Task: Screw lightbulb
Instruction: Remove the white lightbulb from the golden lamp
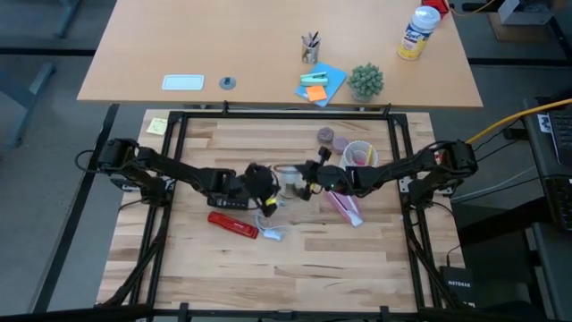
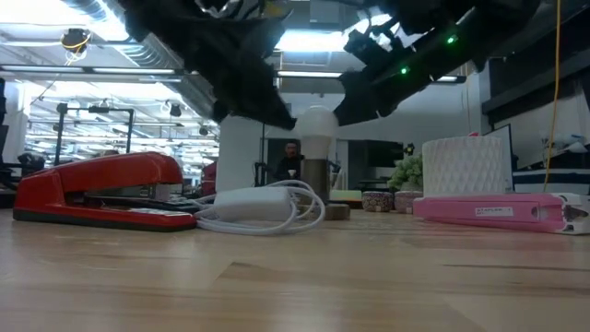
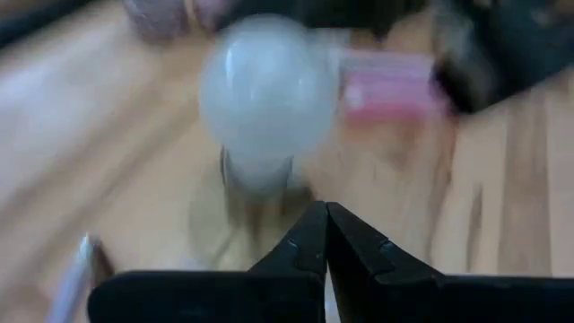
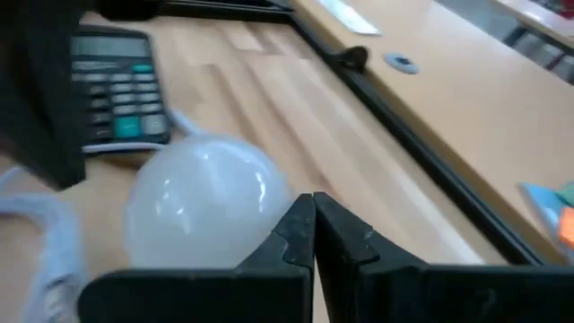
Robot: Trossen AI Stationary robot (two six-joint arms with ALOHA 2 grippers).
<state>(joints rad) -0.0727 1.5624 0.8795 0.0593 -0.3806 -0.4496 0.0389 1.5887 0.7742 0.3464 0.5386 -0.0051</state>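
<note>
The white lightbulb stands upright, its lower end in a dark socket on the wooden table. My left gripper is shut and slants down at the bulb's left side; in the left wrist view its tips lie just short of the bulb, near its neck. My right gripper is shut too and comes from the right. In its wrist view its tips sit close against the bulb's round side. My left gripper's shut tips point at the bulb's neck, slanting down from the table's left; whether they touch it, I cannot tell. My right gripper's shut fingers lie right beside the bulb's round flank, slanting down from the right; touching or a hair apart, I cannot tell.
A red stapler and a white coiled cable with its plug lie near the front left. A pink flat object and a white ribbed cup sit to the right. A calculator lies under my left arm.
</note>
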